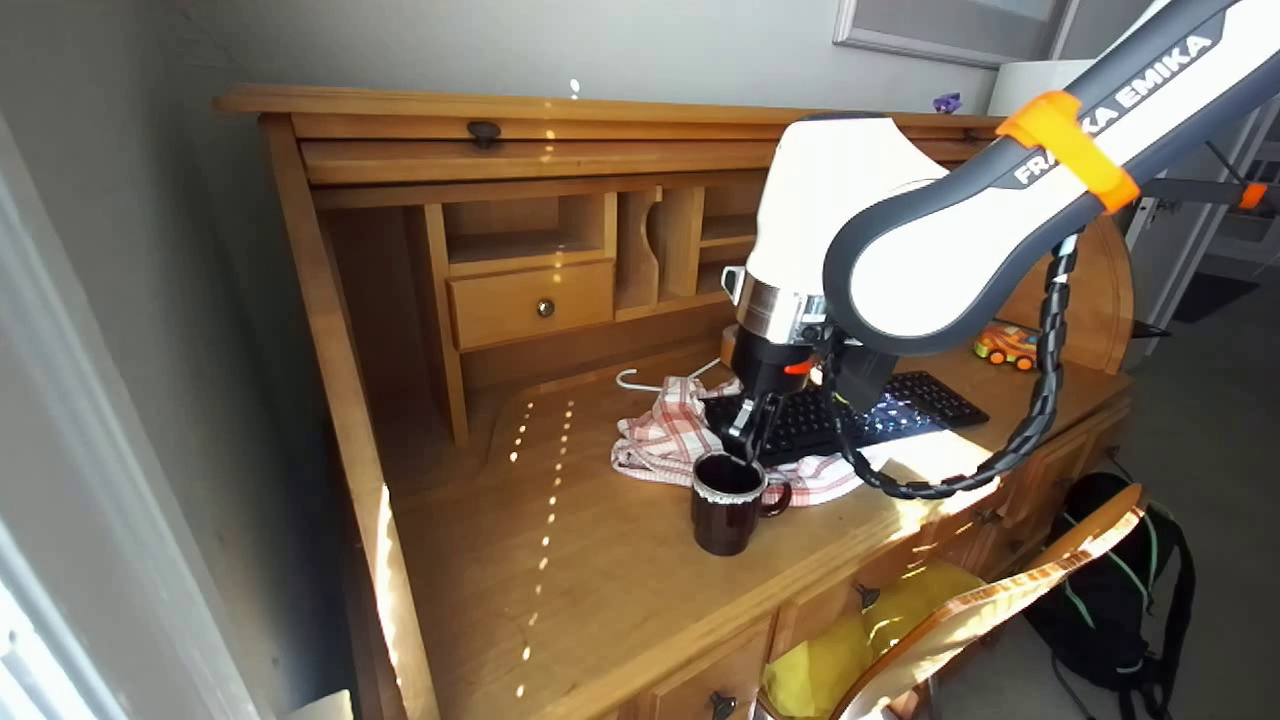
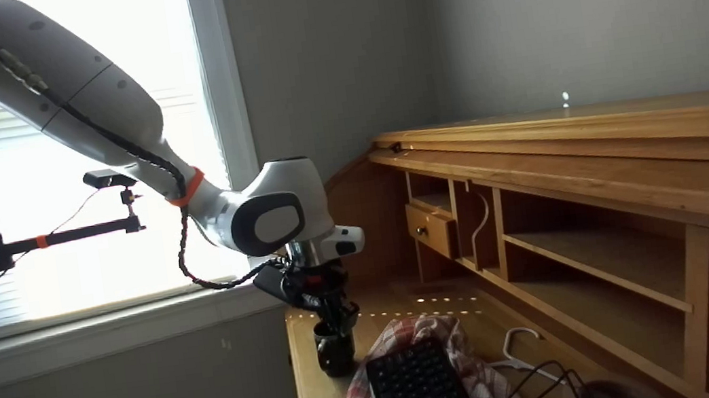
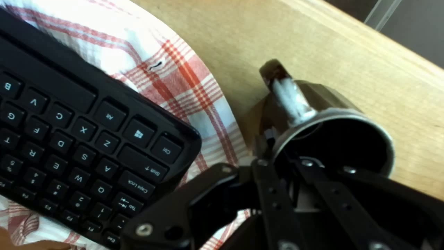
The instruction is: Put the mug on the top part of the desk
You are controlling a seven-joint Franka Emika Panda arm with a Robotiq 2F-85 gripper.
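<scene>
the jaws clenched one side of the mug (image 1: 722, 522), which stood on the table (image 1: 590, 600); that off-centre pinch likely risked tilting or slipping during any lift to the top board (image 1: 640, 112)

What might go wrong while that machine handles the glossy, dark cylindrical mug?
The black gripper pinches the mug by one side of its rim, so it might tilt or slip when carried.

The black rectangular keyboard lies close by on red-and-white checked cloth; a sideways swing might bump it.
</scene>
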